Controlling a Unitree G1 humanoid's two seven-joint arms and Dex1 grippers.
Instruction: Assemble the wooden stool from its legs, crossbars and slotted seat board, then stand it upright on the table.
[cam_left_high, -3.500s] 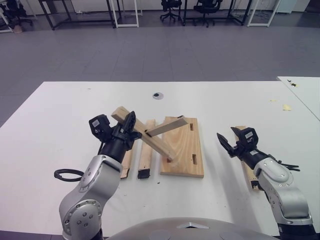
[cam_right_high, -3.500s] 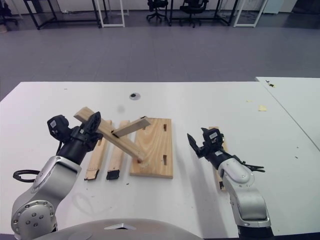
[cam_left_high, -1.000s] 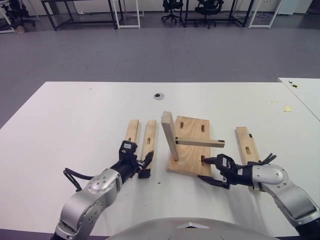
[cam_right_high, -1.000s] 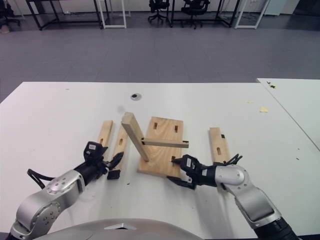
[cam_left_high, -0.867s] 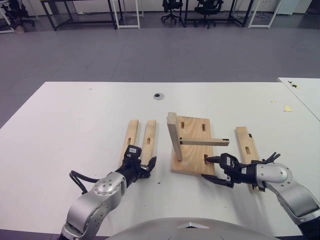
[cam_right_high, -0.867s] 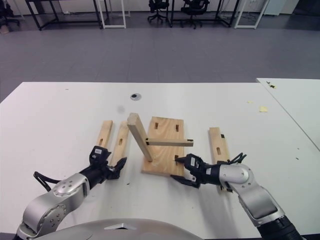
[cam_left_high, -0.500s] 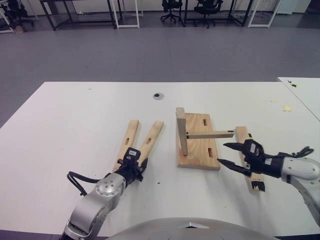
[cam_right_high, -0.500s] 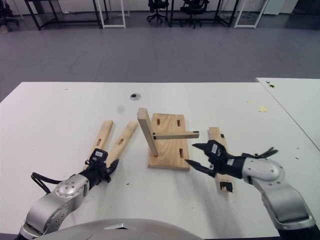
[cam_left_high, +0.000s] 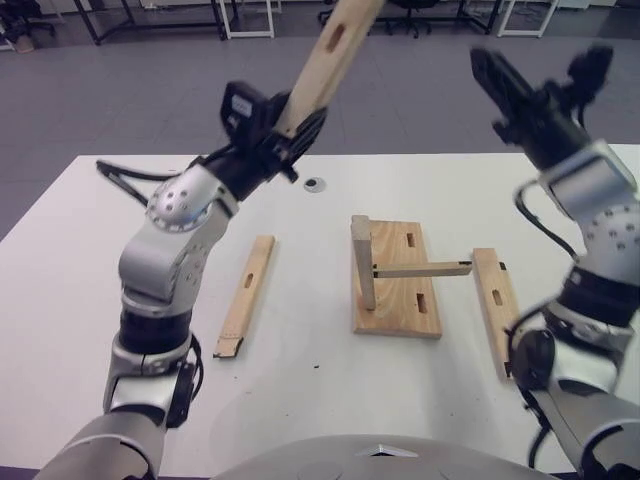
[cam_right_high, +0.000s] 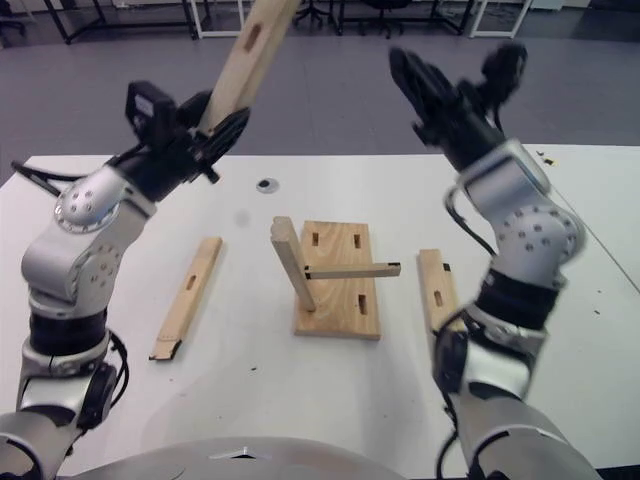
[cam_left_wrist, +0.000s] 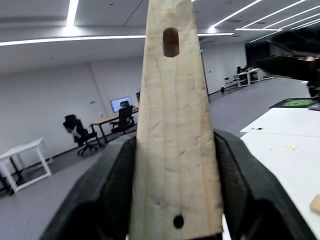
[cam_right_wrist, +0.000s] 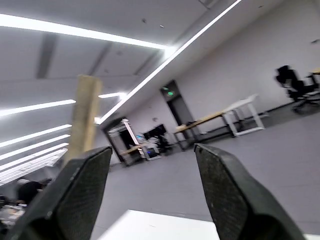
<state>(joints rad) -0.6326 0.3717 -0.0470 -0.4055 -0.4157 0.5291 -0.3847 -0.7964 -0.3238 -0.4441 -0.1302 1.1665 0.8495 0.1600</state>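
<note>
Overhead, we hold a slotted stool leg (cam_left_high: 335, 45) clamped in our left pincer (cam_left_high: 292, 132); our right pincer (cam_left_high: 535, 78), spread apart, hangs high above the tabletop.

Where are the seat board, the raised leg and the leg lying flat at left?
Seat board (cam_left_high: 392, 318): left eye view, bare wood near its front edge.
Raised leg (cam_left_high: 330, 60): left eye view, just below its slot.
Flat leg (cam_left_high: 247, 295): left eye view, its middle.

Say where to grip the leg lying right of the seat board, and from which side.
Grip the leg mid-length across its narrow width, straight down from above: it lies flat with both long edges free, and the crossbar tip crowds its far end.
</note>
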